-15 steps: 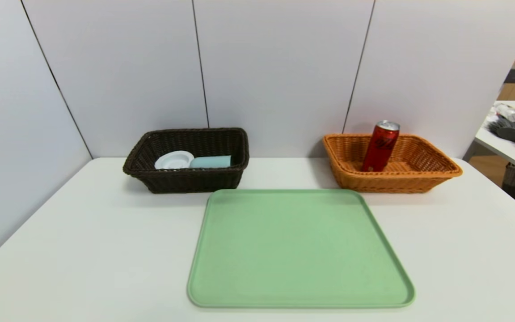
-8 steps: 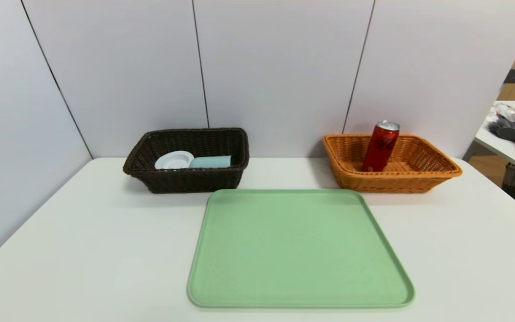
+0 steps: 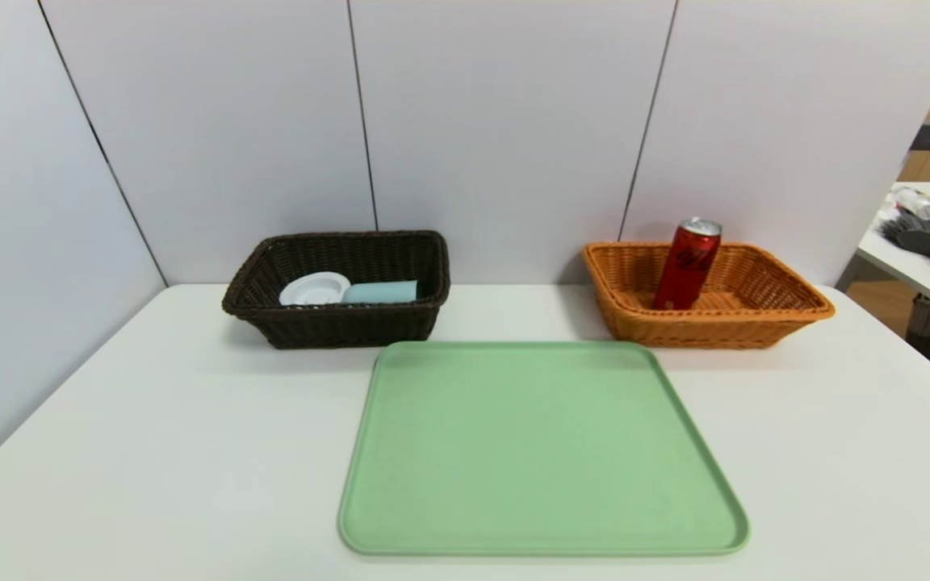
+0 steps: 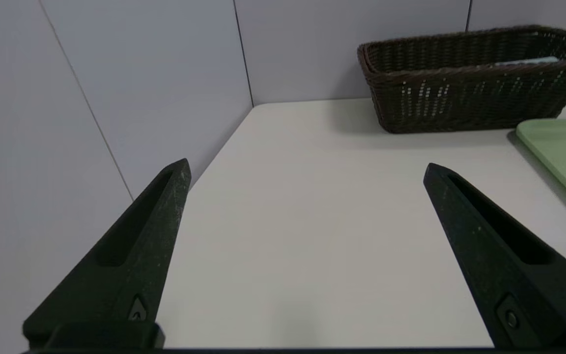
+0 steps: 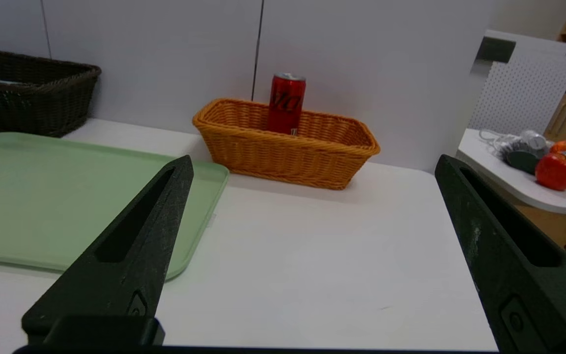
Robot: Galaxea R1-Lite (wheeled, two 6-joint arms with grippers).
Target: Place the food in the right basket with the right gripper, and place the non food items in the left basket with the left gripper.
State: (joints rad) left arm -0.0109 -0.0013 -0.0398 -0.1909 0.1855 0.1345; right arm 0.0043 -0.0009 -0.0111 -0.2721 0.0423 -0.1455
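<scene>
Three out of three items are sorted, so this one looks pretty much finished to me. The red can (image 3: 687,265) is in the orange basket (image 3: 723,316), standing on a bit of a lean with its silver top poking above the rim. Over in the dark brown basket (image 3: 344,327), the white disc (image 3: 316,289) sits next to the blue-grey cup (image 3: 381,292), which is lying on its side. Food on the right, non-food on the left, just like the task asks.

The green tray (image 3: 542,452) between them has nothing on it, so there's nothing left to pick up there. Both arms look idle: the left gripper (image 4: 307,164) hangs over the left part of the table (image 3: 190,452) and the right gripper (image 5: 315,160) over the right part, each with its fingers spread wide and holding nothing. Only thing left, if anything, is calling it done.
</scene>
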